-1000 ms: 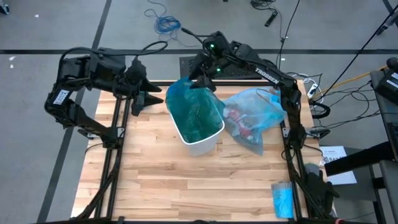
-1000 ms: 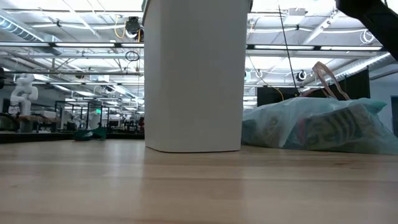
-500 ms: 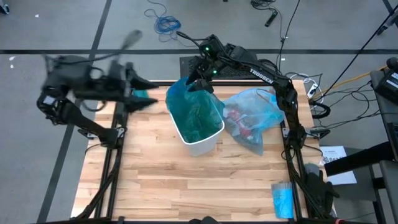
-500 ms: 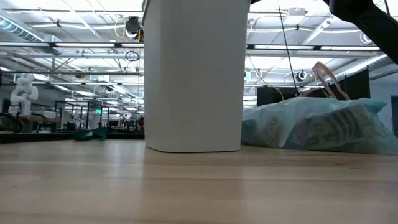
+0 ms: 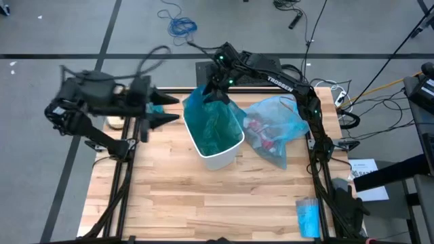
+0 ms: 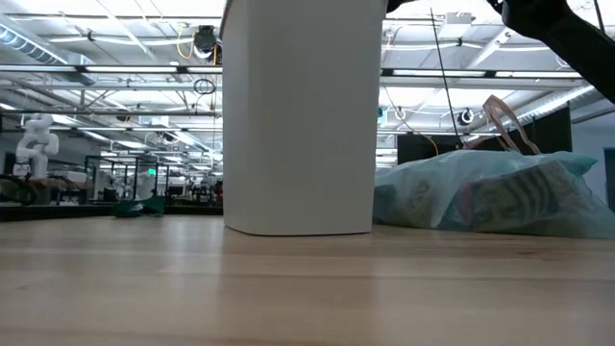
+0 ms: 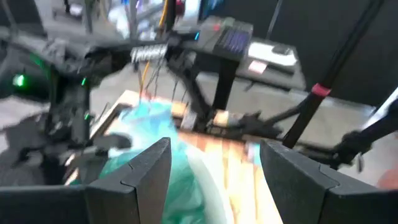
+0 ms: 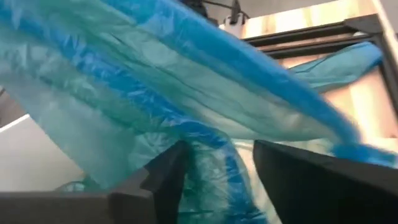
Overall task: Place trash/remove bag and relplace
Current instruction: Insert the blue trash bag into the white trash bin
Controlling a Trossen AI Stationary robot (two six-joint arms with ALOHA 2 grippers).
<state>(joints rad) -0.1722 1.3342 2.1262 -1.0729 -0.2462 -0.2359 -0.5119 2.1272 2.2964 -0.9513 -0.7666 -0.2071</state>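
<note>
From above, a white bin (image 5: pixel 218 154) stands on the wooden tabletop (image 5: pixel 203 203), lined with a teal-green bag (image 5: pixel 213 125). The right pincer (image 5: pixel 215 93) sits at the bin's far rim, its fingers on either side of a fold of that teal liner; the right wrist view shows the film bunched between the two dark fingers (image 8: pixel 298 174), though whether they are clenched on it cannot be told. Just beside the bin, toward the right arm, lies the pale sky-blue bag (image 5: pixel 274 129), full, with red-and-white trash (image 5: pixel 259 129) showing through it. The left pincer (image 5: pixel 163 112) hovers near the bin's left side, released, holding nothing; its wrist view shows the spread fingers (image 7: pixel 140 177) with the teal liner beyond. A small folded blue packet (image 5: pixel 308 217) lies at the tabletop's near right corner. The low view shows the bin's plain white wall (image 6: pixel 303 115) and the filled bag (image 6: pixel 495 197) resting on the wood beside it.
</note>
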